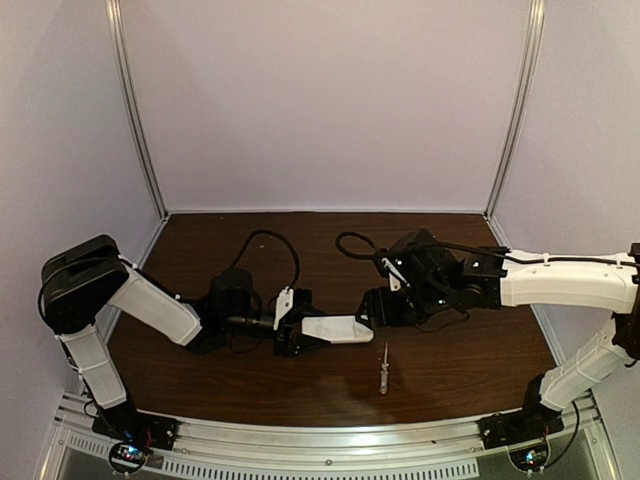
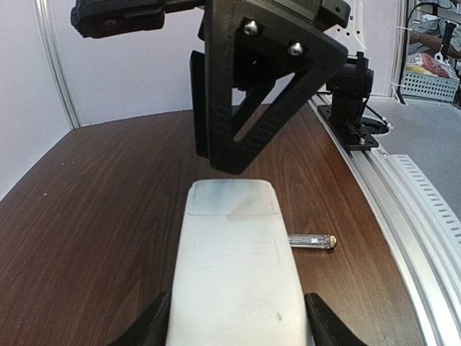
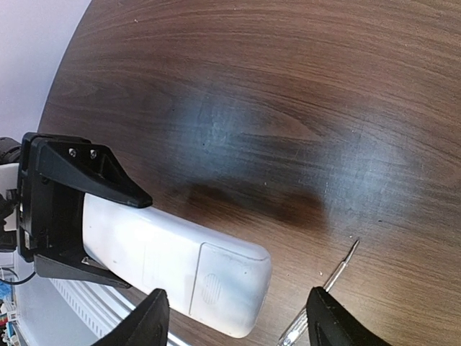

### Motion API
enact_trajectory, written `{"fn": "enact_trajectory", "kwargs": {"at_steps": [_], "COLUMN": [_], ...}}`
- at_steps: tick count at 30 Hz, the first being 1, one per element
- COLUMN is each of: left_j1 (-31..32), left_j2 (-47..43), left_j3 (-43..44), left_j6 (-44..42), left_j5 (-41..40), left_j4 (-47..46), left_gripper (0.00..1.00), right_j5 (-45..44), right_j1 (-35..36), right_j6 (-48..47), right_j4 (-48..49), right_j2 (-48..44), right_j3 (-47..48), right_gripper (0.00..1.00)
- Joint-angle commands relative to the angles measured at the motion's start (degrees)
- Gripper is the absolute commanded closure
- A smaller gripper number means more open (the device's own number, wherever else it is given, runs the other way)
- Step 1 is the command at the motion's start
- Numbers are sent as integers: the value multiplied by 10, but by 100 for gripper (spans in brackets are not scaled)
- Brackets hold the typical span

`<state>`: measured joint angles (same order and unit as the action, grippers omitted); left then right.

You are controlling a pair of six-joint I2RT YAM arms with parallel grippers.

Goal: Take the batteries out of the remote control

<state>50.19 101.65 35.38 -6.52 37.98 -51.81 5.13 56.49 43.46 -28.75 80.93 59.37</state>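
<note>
**Top external view: remote control held in the air between both arms**

Top external shows the left arm [image 1: 150, 305] reaching in from the left, its jaws clamped on one end of the white remote control [image 1: 337, 329]. The remote control lies roughly level and points right, held clear of the dark wooden tabletop [image 1: 190, 240] near its middle. The right arm [image 1: 560, 280] reaches in from the opposite side, and its jaws stand right at the remote control's free end.

From the left wrist, the remote control [image 2: 234, 267] runs straight away from the camera, gripped on both long edges by the black fingers [image 2: 155, 326] at the bottom of the picture. The right arm's black jaws loom just past its far end.

From the right wrist, the right fingers [image 3: 144, 321] stand apart, one on each side of the remote control's rounded end [image 3: 230, 277], with a visible gap on both sides and no contact. A cover panel [image 3: 216, 277] with a small ribbed patch sits flush in that end. At the other end the left arm's jaws are closed on the white body.

A thin silvery screwdriver [image 1: 384, 367] lies on the tabletop just nearer the arm bases than the remote control's free end, apart from everything else.
</note>
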Motion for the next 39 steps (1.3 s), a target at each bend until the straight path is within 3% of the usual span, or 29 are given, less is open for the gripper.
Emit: {"fn": "enact_trajectory", "kwargs": {"at_steps": [1,28,39], "left_j1": [0,0,0], "left_j2": [7,2,-3], "left_j3": [18,11,3], "left_j6": [-9,-10,-8], "left_j5": [13,23,25], "left_j4": [-22,-29,-41], "left_gripper": [100,100,100], "right_j5": [3,33,41], "right_j1": [-4,-7,-7], "right_j6": [2,7,11], "right_j4": [-2,29,37], "right_j2": [11,52,46], "right_j3": [3,1,-16], "right_gripper": [34,49,60]}}
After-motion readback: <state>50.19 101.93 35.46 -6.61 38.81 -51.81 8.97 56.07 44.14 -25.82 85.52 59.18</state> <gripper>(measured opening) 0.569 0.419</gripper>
